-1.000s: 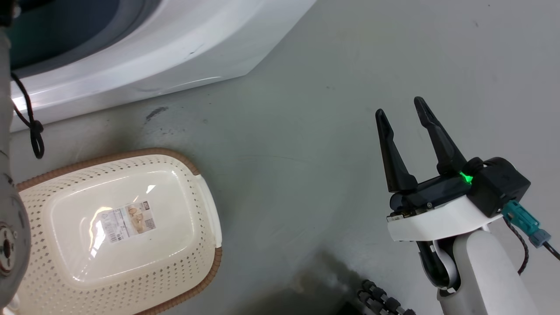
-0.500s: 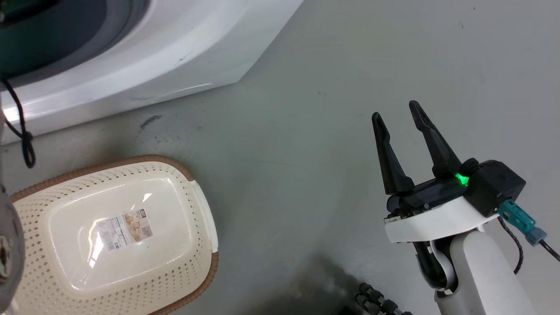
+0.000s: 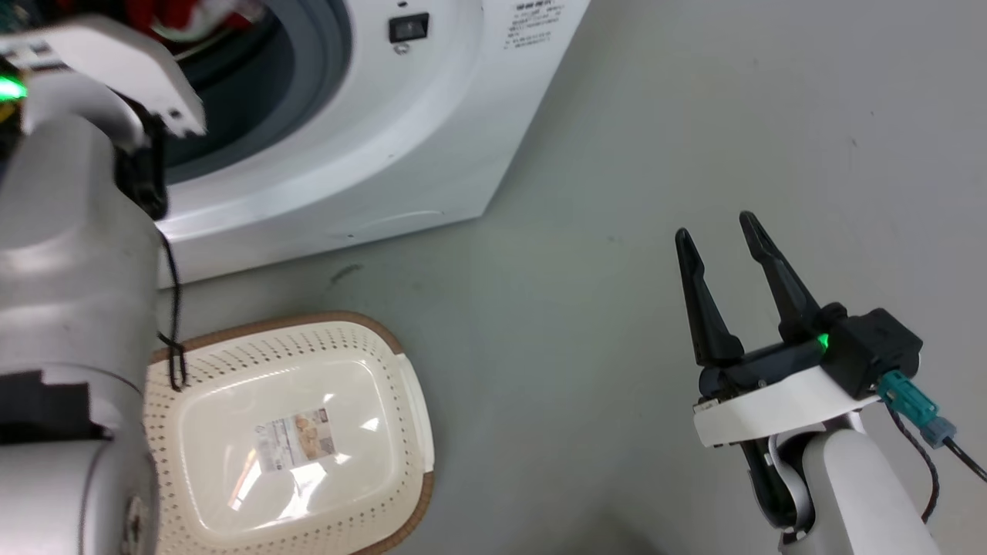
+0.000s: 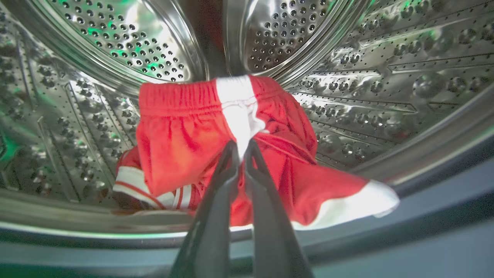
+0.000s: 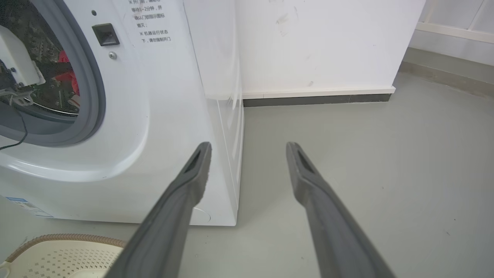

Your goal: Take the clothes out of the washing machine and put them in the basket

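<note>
One bright red, white-striped fabric garment (image 4: pixel 181 131) lies mid-frame in the perforated steel drum (image 4: pixel 386 58), grasped by the left gripper (image 4: pixel 242 146) fingers. Lift it over the drum lip (image 4: pixel 58 218) before retracting. Right gripper (image 3: pixel 715 227) fingers: released.

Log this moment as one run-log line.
left tool: shut on red white-striped garment in steel drum | right tool: open, above grey floor | cream perforated plastic basket: no clothes visible

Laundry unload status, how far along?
Done: nothing yet; the basket is bare inside but for its label. In hand: left gripper shut on the red clothes inside the washing machine drum. Left: pull them out, drop them in the basket. Right gripper open, idle above the floor.
</note>
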Available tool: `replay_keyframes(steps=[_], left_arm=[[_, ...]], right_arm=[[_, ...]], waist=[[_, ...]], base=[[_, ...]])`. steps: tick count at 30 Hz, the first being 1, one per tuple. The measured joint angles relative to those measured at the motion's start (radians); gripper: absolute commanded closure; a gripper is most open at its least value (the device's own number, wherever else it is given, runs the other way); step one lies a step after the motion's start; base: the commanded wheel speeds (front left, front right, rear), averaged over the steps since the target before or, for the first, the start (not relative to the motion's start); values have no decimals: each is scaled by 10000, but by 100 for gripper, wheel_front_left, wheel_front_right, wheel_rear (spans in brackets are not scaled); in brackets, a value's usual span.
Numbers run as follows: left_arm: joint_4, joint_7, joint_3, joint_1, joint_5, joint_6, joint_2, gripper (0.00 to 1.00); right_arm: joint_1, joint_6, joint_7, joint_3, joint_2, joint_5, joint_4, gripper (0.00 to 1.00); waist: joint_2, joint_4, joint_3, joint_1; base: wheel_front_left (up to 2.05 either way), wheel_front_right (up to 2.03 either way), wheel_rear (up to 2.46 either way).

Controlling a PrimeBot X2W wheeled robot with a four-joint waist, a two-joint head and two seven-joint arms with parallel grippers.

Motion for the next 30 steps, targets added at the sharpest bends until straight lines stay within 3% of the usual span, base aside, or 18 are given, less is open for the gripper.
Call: replay_keyframes(steps=[4, 17, 30], left_arm=[[-491, -197, 186, 871, -226, -82, -368, 100], [-4936, -236, 819, 4464, -40, -353, -1143, 100], [-9102, -238, 642, 8022, 278, -357, -2054, 100]], right_arm=[[325, 0, 0, -142, 0, -167, 196, 0], [1211, 0, 238, -523, 2, -364, 236, 0], [2241, -2, 759, -886, 0, -437, -184, 0]], waist=[[0, 324, -635, 0], [0, 1121, -2669, -3], [0, 1835, -3979, -3]], base=[[0, 0, 0], [0, 0, 0], [0, 0, 0]])
